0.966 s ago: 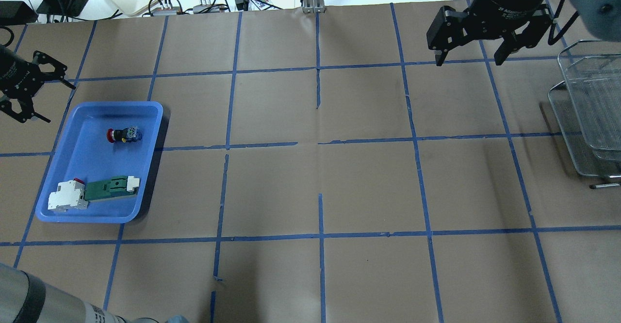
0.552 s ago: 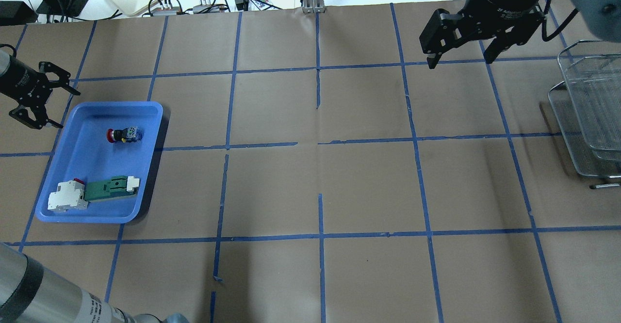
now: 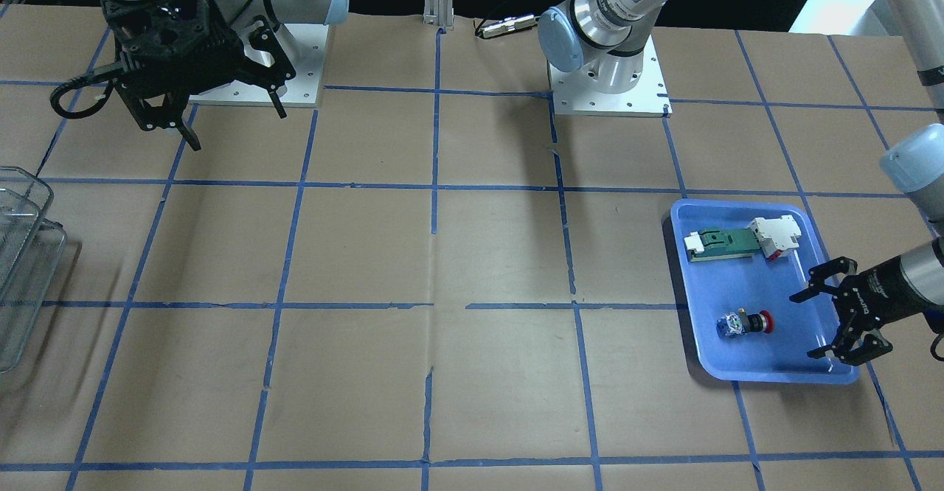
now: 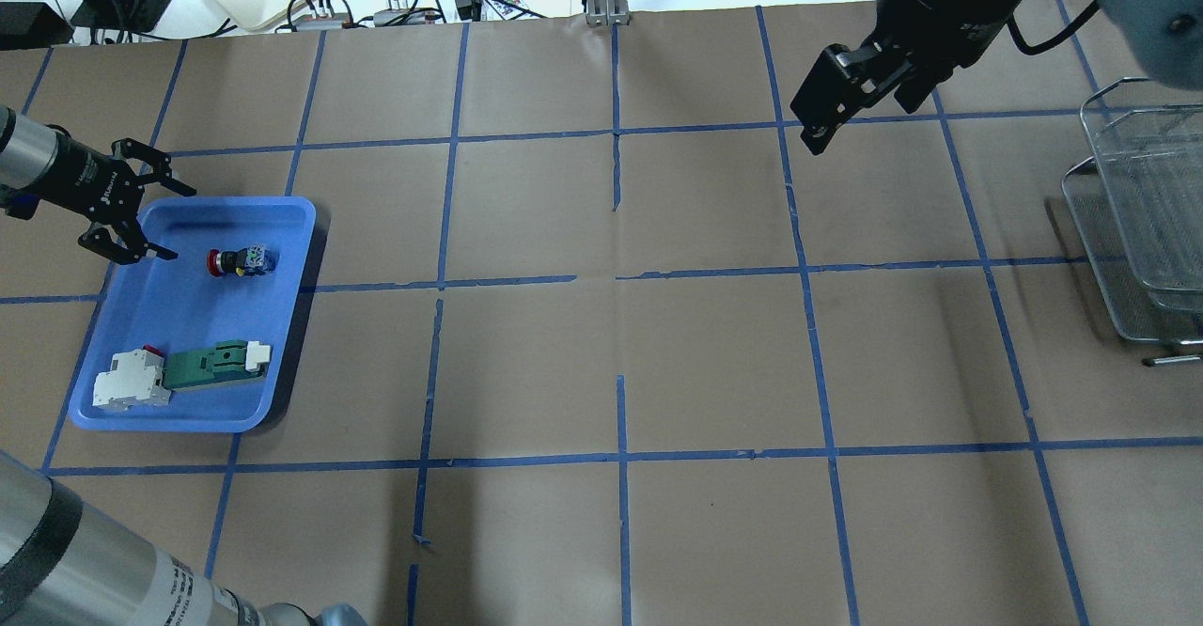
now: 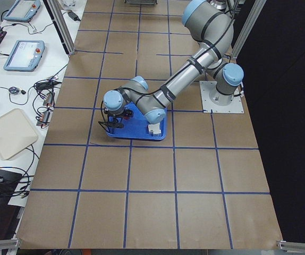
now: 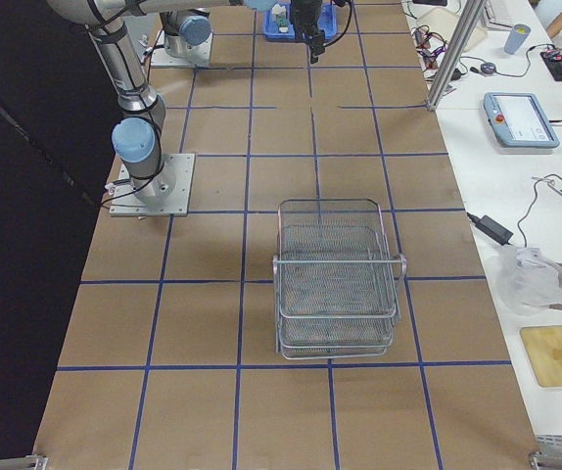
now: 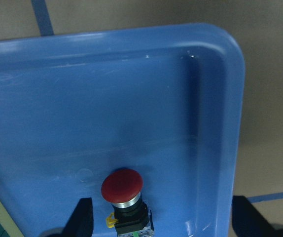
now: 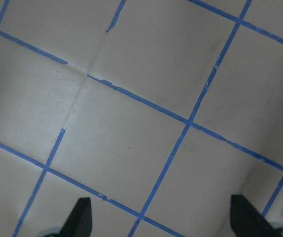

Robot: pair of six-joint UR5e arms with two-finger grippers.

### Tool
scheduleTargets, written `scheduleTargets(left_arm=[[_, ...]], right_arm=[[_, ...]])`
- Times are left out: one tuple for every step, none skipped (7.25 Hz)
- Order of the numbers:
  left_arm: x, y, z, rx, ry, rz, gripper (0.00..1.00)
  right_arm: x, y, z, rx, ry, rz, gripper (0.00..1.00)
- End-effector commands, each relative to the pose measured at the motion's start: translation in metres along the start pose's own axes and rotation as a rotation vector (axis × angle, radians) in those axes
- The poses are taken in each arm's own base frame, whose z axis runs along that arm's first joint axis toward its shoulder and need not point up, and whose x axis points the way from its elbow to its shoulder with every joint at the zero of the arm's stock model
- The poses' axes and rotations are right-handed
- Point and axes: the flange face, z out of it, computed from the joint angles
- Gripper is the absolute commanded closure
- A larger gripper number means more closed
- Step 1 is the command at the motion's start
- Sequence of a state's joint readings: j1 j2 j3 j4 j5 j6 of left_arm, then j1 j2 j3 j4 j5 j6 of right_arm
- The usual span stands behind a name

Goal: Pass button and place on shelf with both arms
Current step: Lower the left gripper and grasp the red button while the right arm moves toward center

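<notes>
1. The button lies on its side on the floor of the blue tray. It is in the half away from the green-and-white flat part and the white block, and well apart from both.
2. Its red head is turned toward the left tool. That tool hangs over the tray's edge just beside the button, spread wide and holding nothing.
3. In the left wrist view the button is seen low in the picture between the two fingers, nearer one than the other, so it is not centred for a closing stroke.
4. The button is judged small, light and rigid, so little force should be needed and crushing is unlikely.
5. The domed red head and silver ring look smooth and round, so a hold there is judged likely to slip or to squirt the part out.
6. The black collar and squarer contact block are judged the better place, as their flatter sides can be pinched across the body.
7. Because the body is partly round and the tray floor glossy, rolling or skidding may be expected if one finger touches first.
8. One end should be left free when it is gripped, so that the part can be taken over by the right tool.
9. The right tool is spread and empty above the bare surface, near the shelf, which stands at the far end from the tray.
</notes>
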State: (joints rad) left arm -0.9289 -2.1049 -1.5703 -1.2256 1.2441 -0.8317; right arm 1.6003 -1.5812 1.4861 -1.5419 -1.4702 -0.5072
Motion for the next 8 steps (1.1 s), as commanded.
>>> scheduleTargets(left_arm=[[-0.014,-0.001,0.029,-0.063,-0.023,-0.048,0.0],[-0.015,-0.002,0.032,-0.066,-0.029,-0.059,0.02],[-0.015,-0.002,0.033,-0.067,-0.03,-0.06,0.04],[-0.015,-0.003,0.036,-0.069,-0.034,-0.061,0.04],[-0.015,-0.005,0.038,-0.07,-0.036,-0.065,0.05],[-0.015,-0.006,0.041,-0.074,-0.041,-0.078,0.05],[-0.016,-0.008,0.047,-0.081,-0.047,-0.087,0.05],[-0.016,-0.009,0.048,-0.082,-0.05,-0.085,0.18]], right_arm=[[-0.011,-0.004,0.0,0.015,-0.003,-0.352,0.0],[-0.018,-0.008,0.006,0.022,-0.004,-0.455,0.0],[-0.022,-0.012,0.007,0.042,-0.002,-0.508,0.0],[-0.027,-0.019,0.016,0.049,-0.027,-0.619,0.0],[-0.036,-0.024,0.019,0.055,-0.023,-0.664,0.0],[-0.044,-0.031,0.025,0.054,-0.018,-0.687,0.0],[-0.055,-0.032,0.027,0.054,-0.024,-0.708,0.0],[-0.058,-0.033,0.028,0.048,-0.021,-0.719,0.0]])
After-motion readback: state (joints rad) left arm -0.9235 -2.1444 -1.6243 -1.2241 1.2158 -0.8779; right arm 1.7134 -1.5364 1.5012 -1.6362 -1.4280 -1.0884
